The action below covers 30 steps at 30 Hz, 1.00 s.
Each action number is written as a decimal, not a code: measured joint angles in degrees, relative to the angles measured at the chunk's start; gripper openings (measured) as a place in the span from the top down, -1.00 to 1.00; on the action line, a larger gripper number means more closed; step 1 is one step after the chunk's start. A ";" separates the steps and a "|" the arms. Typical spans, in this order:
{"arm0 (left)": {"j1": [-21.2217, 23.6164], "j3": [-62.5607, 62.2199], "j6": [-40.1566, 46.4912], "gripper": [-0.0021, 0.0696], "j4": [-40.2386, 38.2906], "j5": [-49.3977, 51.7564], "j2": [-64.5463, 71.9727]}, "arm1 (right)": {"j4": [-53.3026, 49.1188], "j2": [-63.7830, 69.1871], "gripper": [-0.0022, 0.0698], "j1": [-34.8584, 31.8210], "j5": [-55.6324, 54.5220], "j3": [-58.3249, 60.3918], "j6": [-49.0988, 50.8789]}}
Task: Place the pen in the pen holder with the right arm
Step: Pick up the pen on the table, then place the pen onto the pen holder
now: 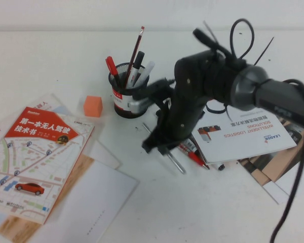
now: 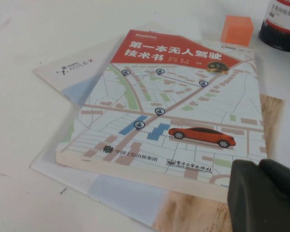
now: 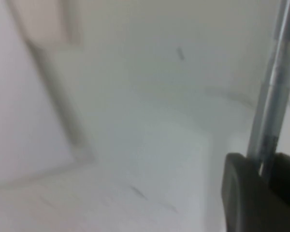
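My right gripper (image 1: 161, 147) is shut on the slim silver-grey pen (image 1: 176, 163), which sticks out of the jaws slantwise, low over the white table. In the right wrist view the pen (image 3: 275, 82) runs up from between the two black fingers of the right gripper (image 3: 263, 169). The black mesh pen holder (image 1: 127, 98) stands just behind and left of the gripper, with a red pen, a pencil and markers in it. Its base shows in the left wrist view (image 2: 282, 26). My left gripper (image 2: 261, 193) is shut and empty short of the map book, out of the high view.
A red-covered map book (image 1: 38, 147) lies on papers at the left. An orange cube (image 1: 92, 106) sits left of the holder. A red pen (image 1: 195, 155) and white brochures (image 1: 243, 134) lie under the right arm.
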 joint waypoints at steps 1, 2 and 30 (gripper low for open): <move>0.00 0.00 0.00 0.95 0.00 0.00 0.00 | 1.31 -0.93 0.79 0.00 -1.36 0.00 -0.08; 0.00 0.00 0.00 0.95 0.00 0.00 0.00 | 2.38 -1.95 0.79 0.00 -2.95 0.12 -0.35; 0.00 0.00 0.00 0.95 0.00 0.00 0.00 | -29.08 -0.07 0.79 -3.06 -91.83 14.34 33.17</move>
